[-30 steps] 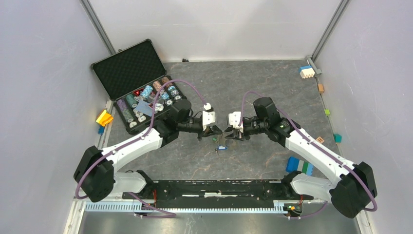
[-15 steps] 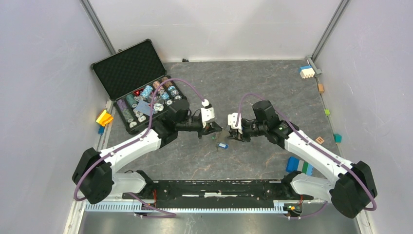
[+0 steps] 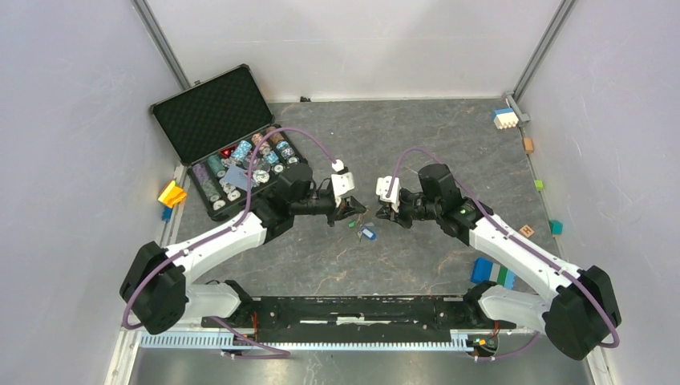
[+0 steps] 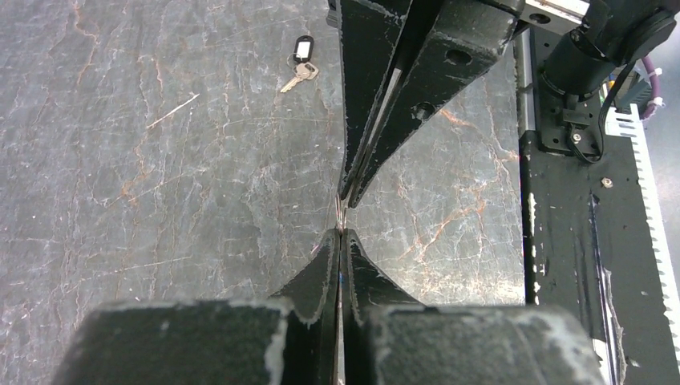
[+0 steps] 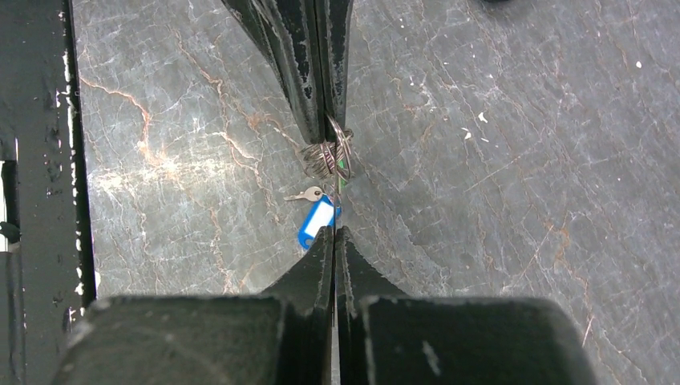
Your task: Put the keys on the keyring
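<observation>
Nearest to us, the black rail [image 3: 353,311] carries the two arm bases, and blue and green blocks [image 3: 493,273] lie on the grey surface [image 3: 417,136] beside the right arm. A little further in, we find the blue-tagged key [image 5: 318,219] hanging from the keyring, just below the gap between the two arms. Above it, the left end effector [image 4: 341,234] is clamped on the keyring [image 5: 325,158], which hangs from its fingertips with a green tag [image 5: 344,166] dangling against the ring; we cannot make out that key's metal part. Facing it, the right end effector [image 5: 333,233] has its jaws pressed together, and we see nothing between them. The two tips point at each other with a small gap between them. Beyond the right end effector, the black-tagged key [image 4: 301,58] lies alone on the surface. Further back on the left, the open case [image 3: 216,120] holds poker chips [image 3: 240,152], and a white and blue block [image 3: 504,118] sits at the far right corner.
</observation>
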Available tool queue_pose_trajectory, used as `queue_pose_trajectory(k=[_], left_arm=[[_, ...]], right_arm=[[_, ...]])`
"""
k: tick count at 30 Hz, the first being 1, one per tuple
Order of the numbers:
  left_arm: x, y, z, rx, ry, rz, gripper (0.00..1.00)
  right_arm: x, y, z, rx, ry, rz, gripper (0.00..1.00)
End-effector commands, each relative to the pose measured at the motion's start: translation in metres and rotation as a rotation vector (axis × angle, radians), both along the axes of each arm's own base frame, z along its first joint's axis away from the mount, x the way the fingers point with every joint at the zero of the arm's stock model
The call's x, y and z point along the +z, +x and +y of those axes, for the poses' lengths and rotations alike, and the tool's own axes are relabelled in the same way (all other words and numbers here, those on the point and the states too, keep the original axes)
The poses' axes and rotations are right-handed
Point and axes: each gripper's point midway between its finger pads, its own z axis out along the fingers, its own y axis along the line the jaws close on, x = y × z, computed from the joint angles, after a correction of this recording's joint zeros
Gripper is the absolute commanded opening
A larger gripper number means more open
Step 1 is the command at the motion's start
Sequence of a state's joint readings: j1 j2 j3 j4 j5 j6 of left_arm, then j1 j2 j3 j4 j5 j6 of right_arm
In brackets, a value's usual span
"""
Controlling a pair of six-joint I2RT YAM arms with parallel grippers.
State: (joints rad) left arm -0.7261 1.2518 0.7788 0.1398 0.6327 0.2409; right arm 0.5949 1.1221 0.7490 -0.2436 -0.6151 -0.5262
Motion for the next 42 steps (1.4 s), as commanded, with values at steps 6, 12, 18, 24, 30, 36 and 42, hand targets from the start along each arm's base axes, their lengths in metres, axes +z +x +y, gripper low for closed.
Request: queue_pose_trajectory(k=[6, 12, 18, 24, 30, 36, 42], left_arm=[[0.017, 0.028, -0.009, 0.103, -0.015, -0.003, 0.02], [0.012, 0.035, -0.001, 0.149, 0.039, -0.03, 0.02], [0.013, 0.041, 0.003, 0.172, 0.086, -0.062, 0.02], [0.007, 0.041, 0.004, 0.178, 0.143, -0.046, 0.02], [0.002, 0.04, 0.008, 0.185, 0.173, -0.027, 0.02], [-0.003, 0.038, 0.01, 0.16, 0.221, -0.024, 0.02], [-0.004, 0.04, 0.008, 0.162, 0.222, -0.018, 0.02]], right_arm=[[0.033, 0.012, 0.012, -0.047, 0.071, -0.031, 0.0], [0.038, 0.014, 0.011, -0.049, 0.05, -0.048, 0.0], [0.037, 0.016, 0.008, -0.058, 0.021, -0.069, 0.0], [0.037, 0.016, 0.01, -0.076, -0.021, -0.118, 0.0], [0.037, 0.021, 0.006, -0.113, -0.052, -0.16, 0.0], [0.037, 0.02, 0.004, -0.105, -0.064, -0.192, 0.0], [0.037, 0.017, 0.002, -0.104, -0.058, -0.212, 0.0]])
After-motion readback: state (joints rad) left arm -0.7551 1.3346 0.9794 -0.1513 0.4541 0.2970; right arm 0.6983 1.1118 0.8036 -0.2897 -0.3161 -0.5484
